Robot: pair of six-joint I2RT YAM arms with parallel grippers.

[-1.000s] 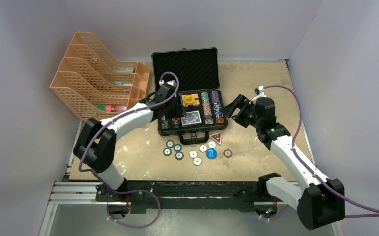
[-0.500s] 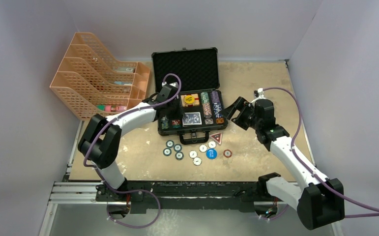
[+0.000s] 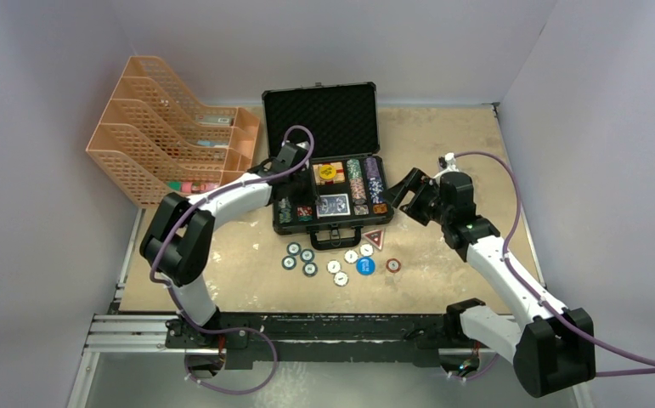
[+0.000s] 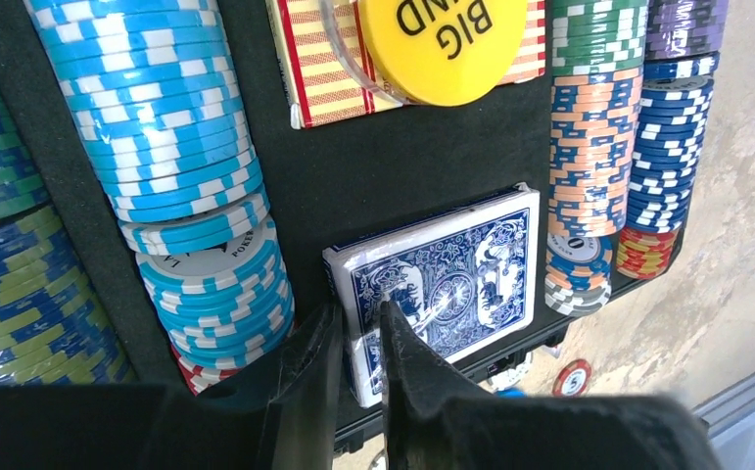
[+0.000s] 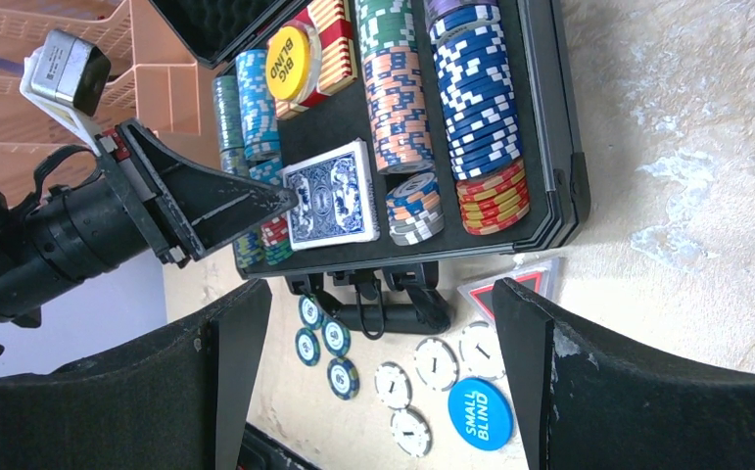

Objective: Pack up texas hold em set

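1. An orange mesh file organiser is seen at the far left of the table, just left of the case.
2. The left gripper is held over the left half of the open tray. Its fingers are drawn almost together, with only a narrow slit left, and nothing is seen clamped between them. The tips are set at the near-left corner of the card deck; whether they touch it cannot be told.
3. The left arm is stretched from its base toward the far right, with the wrist angled down into the tray.
4. The black case lies open at the far middle of the table, its foam-lined lid propped upright. Chip stacks are packed in rows on both sides of the tray. The blue-white deck lies flat in the middle slot, and a yellow button rests on a red-striped deck farther back.
5. Loose chips are scattered on the table just near of the case handle, together with a blue disc and a red triangle.
6. The right gripper is spread wide and holds nothing. It hangs just right of the case, apart from it, and faces left toward it.
7. The right arm is bent at the elbow, with its forearm raised toward the far left.
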